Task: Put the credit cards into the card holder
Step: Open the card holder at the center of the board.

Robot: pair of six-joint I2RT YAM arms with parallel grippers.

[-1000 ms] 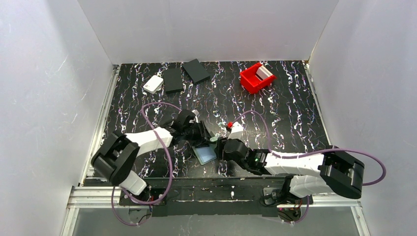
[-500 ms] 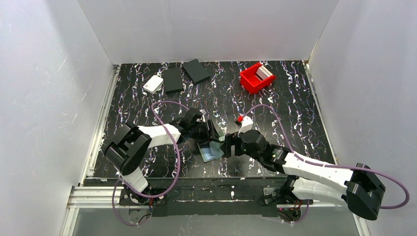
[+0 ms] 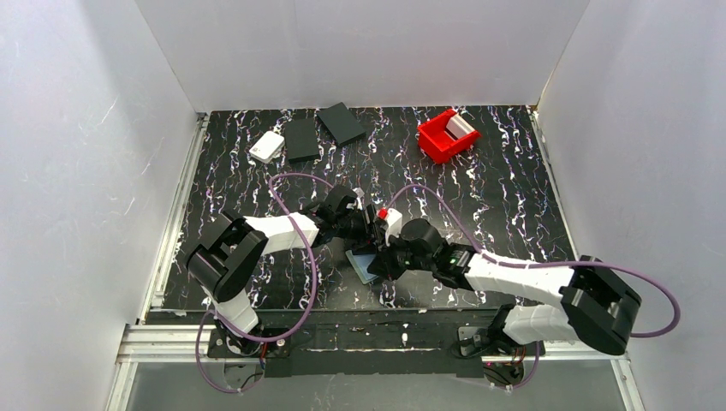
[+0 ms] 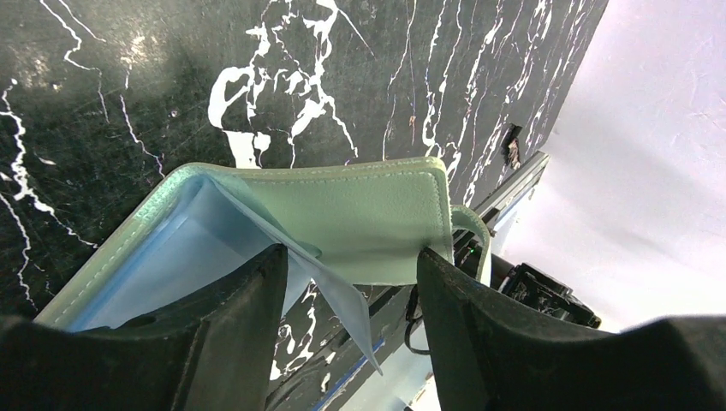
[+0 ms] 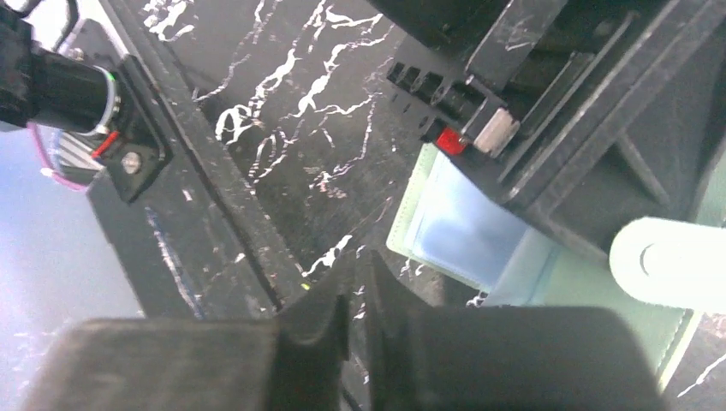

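Note:
The card holder (image 3: 364,265) lies open near the table's front centre, sage green with pale blue clear pockets (image 5: 462,227). Its green flap (image 4: 360,218) stands raised at the tips of my left gripper (image 4: 351,265). That gripper's jaws stand apart, and a loose clear pocket sheet (image 4: 342,300) hangs between them. My left gripper (image 3: 368,242) reaches in from the left. My right gripper (image 5: 353,287) is shut with nothing visible between its fingers, just beside the holder's near corner. It hovers at the holder's right edge (image 3: 379,259). Pale credit cards (image 3: 463,127) stand in the red bin.
The red bin (image 3: 438,139) sits at the back right. Two flat black rectangles (image 3: 301,139) (image 3: 342,123) and a white rounded box (image 3: 267,146) lie at the back left. Both arms crowd the front centre, their purple cables looping above them. White walls enclose the table.
My right gripper has gone from open to shut and swung left, close over the card holder. My left gripper's jaws have widened slightly; that arm has shifted right toward the holder.

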